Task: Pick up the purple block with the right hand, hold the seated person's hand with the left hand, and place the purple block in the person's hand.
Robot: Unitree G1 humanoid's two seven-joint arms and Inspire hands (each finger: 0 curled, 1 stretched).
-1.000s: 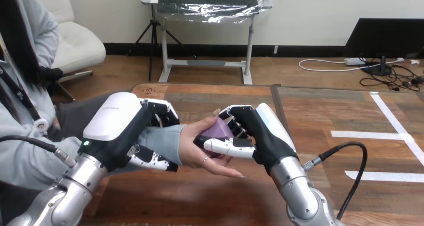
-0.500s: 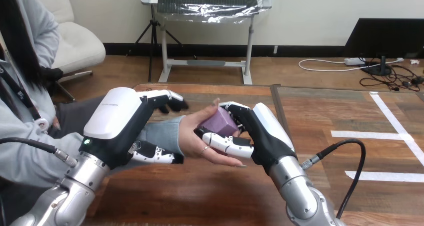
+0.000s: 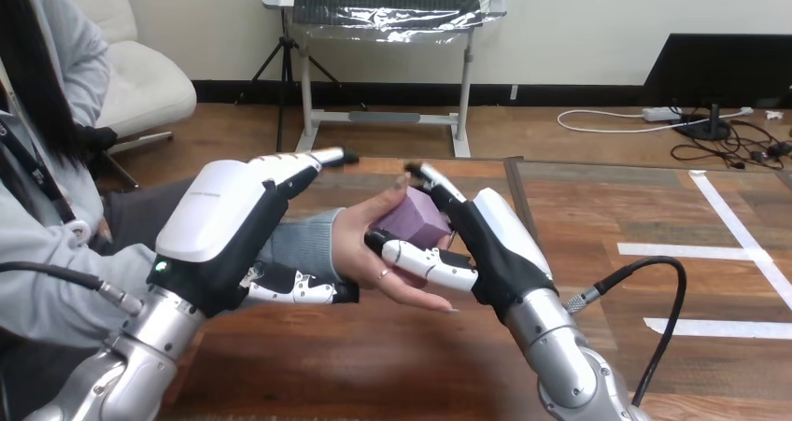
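Note:
The purple block (image 3: 416, 217) lies in the person's hand (image 3: 357, 253), which is held palm up over the wooden table (image 3: 374, 374). My right hand (image 3: 495, 244) is open at the block's right side: its fingers (image 3: 426, 175) stand straight behind the block and its thumb lies across the person's palm below it. My left hand (image 3: 219, 220) is open too. Its straight fingers (image 3: 318, 159) reach over the person's grey sleeve (image 3: 304, 244), while its thumb sits beneath the wrist.
The person sits at the table's left side. White tape strips (image 3: 738, 244) mark the table at the right. A black cable (image 3: 654, 281) loops beside my right forearm.
Both hands have uncurled. My left hand's fingers lifted off the person's wrist and straightened. My right hand's fingers opened away from the block, which now rests in the person's palm.

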